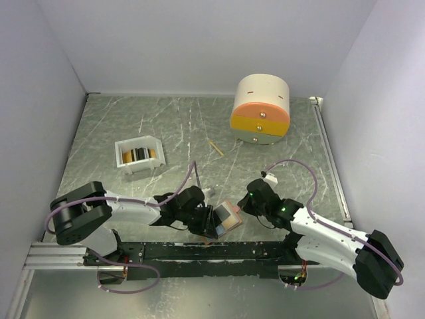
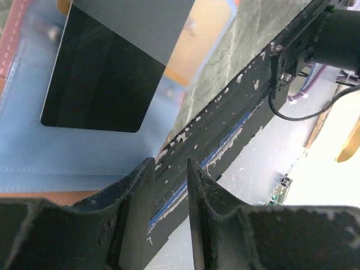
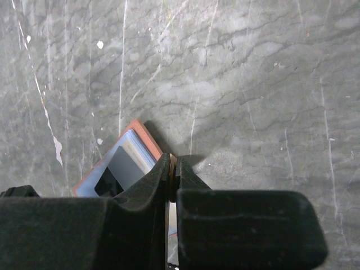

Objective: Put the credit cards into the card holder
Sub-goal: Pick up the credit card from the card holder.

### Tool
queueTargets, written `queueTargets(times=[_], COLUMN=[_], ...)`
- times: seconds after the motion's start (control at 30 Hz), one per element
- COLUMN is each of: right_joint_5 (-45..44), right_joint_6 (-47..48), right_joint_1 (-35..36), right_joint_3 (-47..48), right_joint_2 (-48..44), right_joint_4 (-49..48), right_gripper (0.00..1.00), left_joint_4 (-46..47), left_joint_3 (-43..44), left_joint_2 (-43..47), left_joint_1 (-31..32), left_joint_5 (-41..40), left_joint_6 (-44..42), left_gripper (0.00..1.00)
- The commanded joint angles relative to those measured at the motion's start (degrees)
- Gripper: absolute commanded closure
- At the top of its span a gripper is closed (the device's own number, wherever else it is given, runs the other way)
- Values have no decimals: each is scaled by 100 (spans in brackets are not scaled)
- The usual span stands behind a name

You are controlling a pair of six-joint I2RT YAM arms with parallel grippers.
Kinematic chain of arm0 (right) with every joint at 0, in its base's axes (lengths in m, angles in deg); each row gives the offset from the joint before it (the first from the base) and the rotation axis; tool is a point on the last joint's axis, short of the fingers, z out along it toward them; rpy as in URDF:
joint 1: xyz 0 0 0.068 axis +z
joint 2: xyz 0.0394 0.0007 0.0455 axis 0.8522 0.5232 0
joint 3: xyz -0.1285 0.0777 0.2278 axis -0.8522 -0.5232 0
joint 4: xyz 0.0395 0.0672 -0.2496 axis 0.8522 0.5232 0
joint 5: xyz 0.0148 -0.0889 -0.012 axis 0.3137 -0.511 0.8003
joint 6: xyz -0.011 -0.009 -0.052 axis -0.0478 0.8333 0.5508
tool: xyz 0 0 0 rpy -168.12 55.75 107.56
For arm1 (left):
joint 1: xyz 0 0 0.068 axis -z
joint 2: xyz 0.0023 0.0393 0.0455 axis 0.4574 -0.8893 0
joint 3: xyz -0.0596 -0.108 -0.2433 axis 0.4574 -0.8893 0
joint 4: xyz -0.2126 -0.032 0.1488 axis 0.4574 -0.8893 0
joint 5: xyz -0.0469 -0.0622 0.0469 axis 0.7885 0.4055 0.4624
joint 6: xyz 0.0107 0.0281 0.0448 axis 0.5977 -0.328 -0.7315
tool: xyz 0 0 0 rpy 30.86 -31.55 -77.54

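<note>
Holder (image 1: 228, 216) is held open at the table's 6 o'clock edge, black card (image 2: 101, 84) against its blue inner face. Right gripper (image 3: 170, 164), at holder's 3 o'clock, pinches its salmon edge. Left gripper (image 2: 170, 163), at 9 o'clock: fingers slightly apart, empty.

Marble table (image 1: 179, 126), white tray (image 1: 120, 154), drawer box (image 1: 260, 109), stick (image 1: 215, 147), card holder (image 1: 228, 214)

Robot lab cell: white walls (image 1: 199, 40) around marbled table (image 1: 186, 126), black mounting rail (image 1: 199, 252)
</note>
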Motion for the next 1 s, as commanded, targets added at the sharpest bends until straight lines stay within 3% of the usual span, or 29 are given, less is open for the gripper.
queueTargets(times=[0.0,0.1,0.3,0.53,0.77,0.97], right_joint_5=[-229,-174,213,675,472,1284], right_joint_6=[-143,-123,-257,-174,536,941], right_joint_1=[-135,-184,-201,-196,-197,-192], right_joint_3=[43,100,-192,-276,605,747], right_joint_2=[63,45,-403,-599,-427,-155], right_joint_4=[-201,-93,121,478,1254,528], right_gripper=[100,100,100,80,56,48], left_joint_4=[-259,-820,-642,-938,-1137,-681], left_joint_3=[365,443,-65,49,543,313], left_joint_2=[-293,-421,-139,94,148,562], left_joint_1=[27,-22,-629,-1432,-1512,-1535], left_joint_5=[-116,-637,-872,-892,-651,-491], left_joint_6=[-394,-406,-275,-808,-1036,-512], left_gripper=[59,61,66,65,60,53])
